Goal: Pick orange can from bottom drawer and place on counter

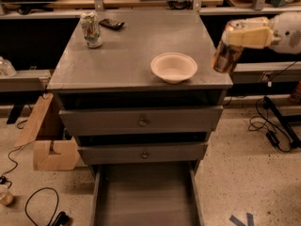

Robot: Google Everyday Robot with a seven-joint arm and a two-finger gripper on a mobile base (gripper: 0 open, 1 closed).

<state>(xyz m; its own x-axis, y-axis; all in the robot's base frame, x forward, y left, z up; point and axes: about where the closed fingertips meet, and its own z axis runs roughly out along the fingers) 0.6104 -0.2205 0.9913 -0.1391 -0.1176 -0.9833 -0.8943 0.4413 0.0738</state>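
Note:
My gripper (239,36) is at the right of the cabinet, just past the counter's right edge, well above counter height. It is shut on the orange can (226,55), which hangs upright below the fingers with its silver top by them. The counter (127,51) is the grey slab on top of the drawer cabinet. The bottom drawer (146,197) is pulled out at floor level and its flat floor shows nothing on it.
A pale bowl (173,67) sits near the counter's front right, close to the can. A white can with green and red print (91,29) and a dark remote (112,24) stand at the back left. A cardboard box (47,138) and cables lie on the floor.

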